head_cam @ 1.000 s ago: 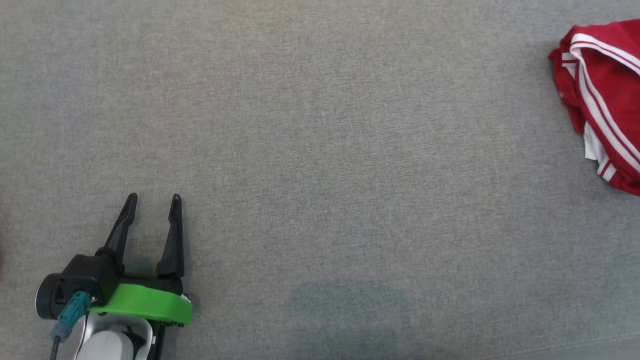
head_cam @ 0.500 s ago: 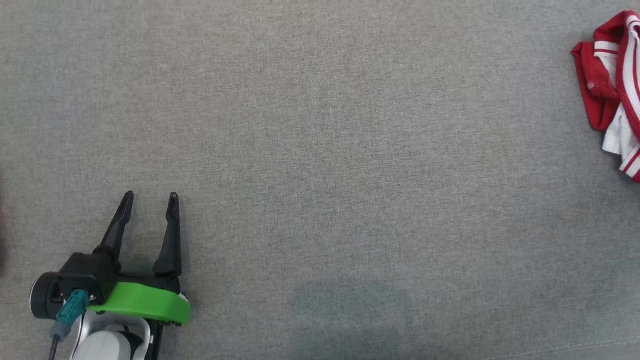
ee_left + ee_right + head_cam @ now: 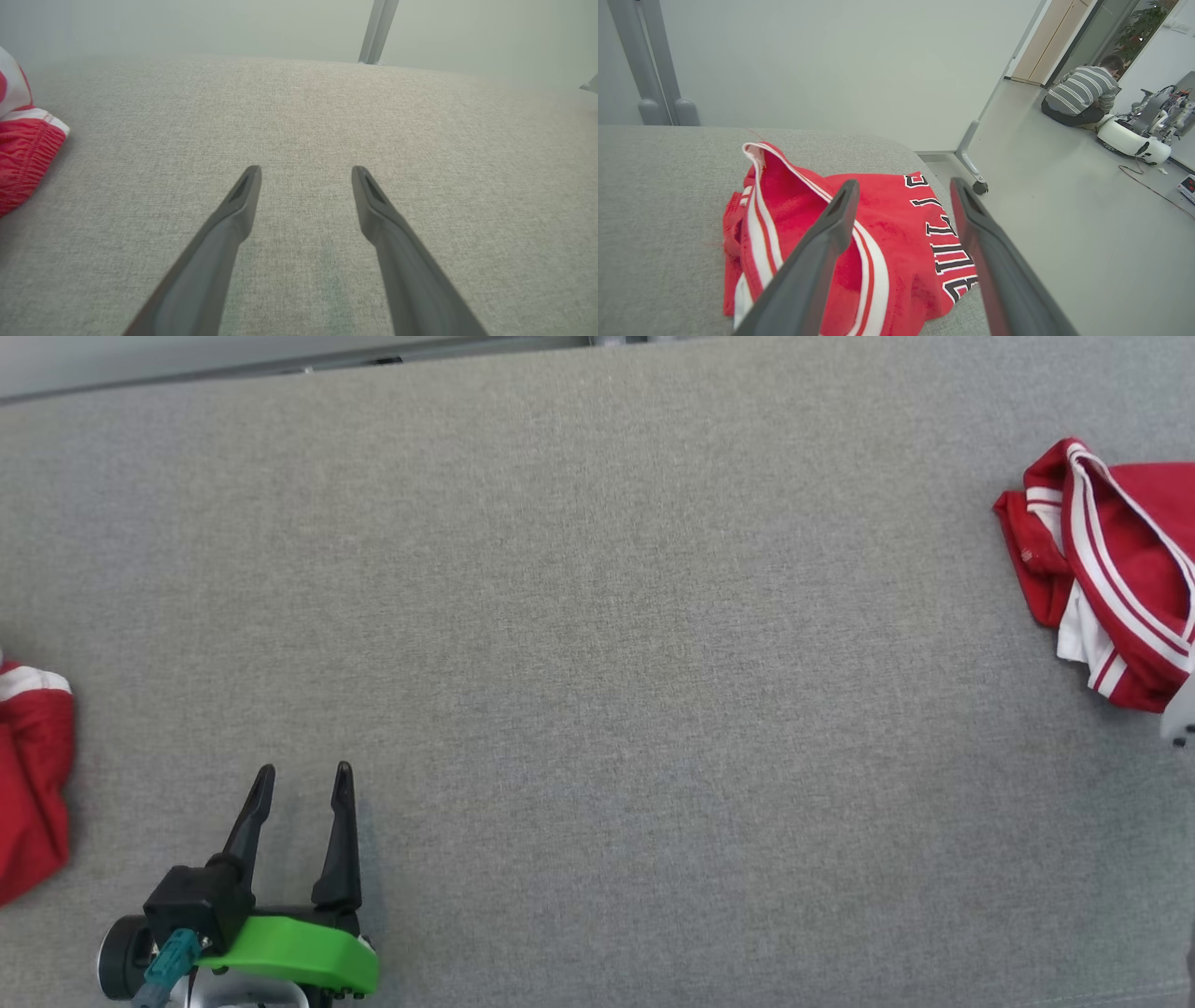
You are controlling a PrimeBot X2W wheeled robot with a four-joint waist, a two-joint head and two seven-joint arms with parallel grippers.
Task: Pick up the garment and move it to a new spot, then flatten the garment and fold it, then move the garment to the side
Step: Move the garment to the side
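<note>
Two red cloths lie well apart in the head view: the garment (image 3: 1111,588) at the right edge of the tabletop (image 3: 597,616), a second cloth (image 3: 33,775) far left near the left tool (image 3: 305,770), fingers apart. Left wrist: same gap, bare tabletop beneath. Right wrist: the right tool (image 3: 903,184), fingers spread, pointing at the garment

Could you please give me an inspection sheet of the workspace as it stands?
Surface: grey fabric surface, flat.
Job's things: red garment crumpled at the right edge, unfolded.
Clutter: second red garment at the left edge.
Grippers: left gripper open, holding nothing; right gripper open over the red garment.
Cables: teal plug at the left wrist; floor cable.
Surroundings: person seated on the floor; white wall.
</note>
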